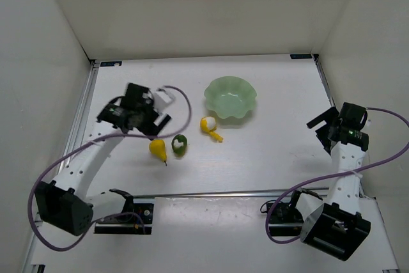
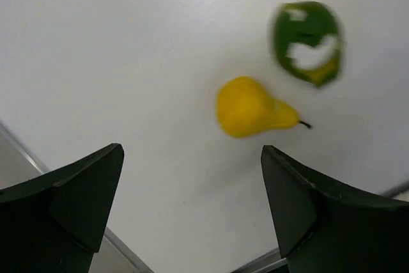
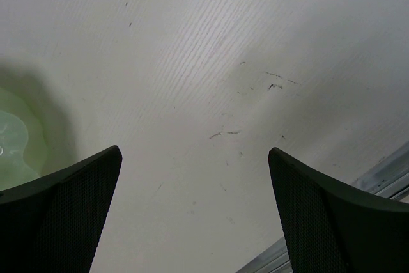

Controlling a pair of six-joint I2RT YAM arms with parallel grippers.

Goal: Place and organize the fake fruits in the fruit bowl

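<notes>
The yellow pear, the dark green fruit with a white patch and the yellow-and-white fruit with a yellow stalk lie on the white table, left and in front of the pale green fruit bowl, which has nothing in it. My left gripper is open and empty, hovering just behind the pear. In the left wrist view the pear and the green fruit lie beyond the open gripper. My right gripper is open and empty, well right of the bowl; the bowl's edge shows at the left of its view.
White walls enclose the table at the back and both sides. Metal rails run along the left edge, the right edge and the front. Purple cables loop from both arms.
</notes>
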